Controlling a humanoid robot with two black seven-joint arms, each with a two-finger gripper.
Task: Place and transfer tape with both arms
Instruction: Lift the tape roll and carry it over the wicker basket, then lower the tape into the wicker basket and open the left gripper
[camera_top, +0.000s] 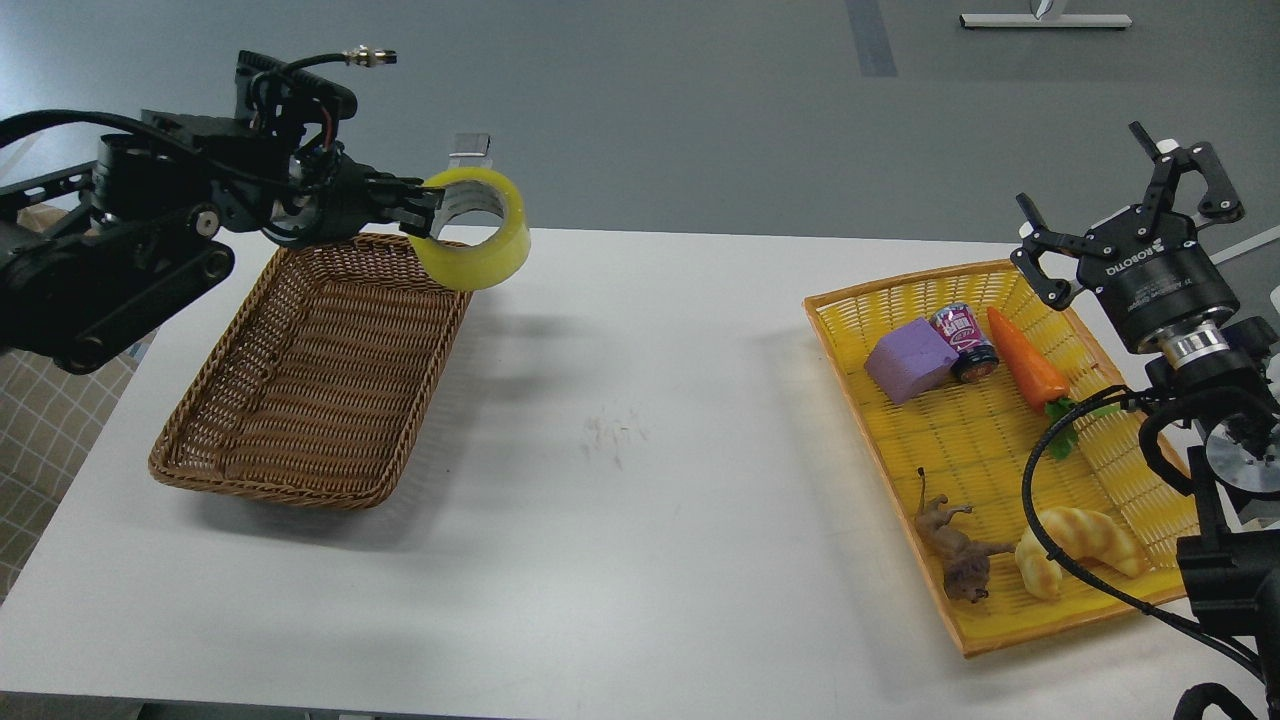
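Left pincer (425, 212) grips tape (478, 243) above white table (620, 420) (grey floor (700, 110) behind).

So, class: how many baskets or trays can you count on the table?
2. The brown wicker basket sits at the table's left, under the tape held by the left claw. The yellow tray sits at the right, holding toys. None seems hidden.

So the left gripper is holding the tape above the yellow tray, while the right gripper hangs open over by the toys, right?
Not quite. In the head view the left gripper holds the tape above the far corner of the brown wicker basket, not the yellow tray. The rest stands: the right gripper is open near the tray with the toys.
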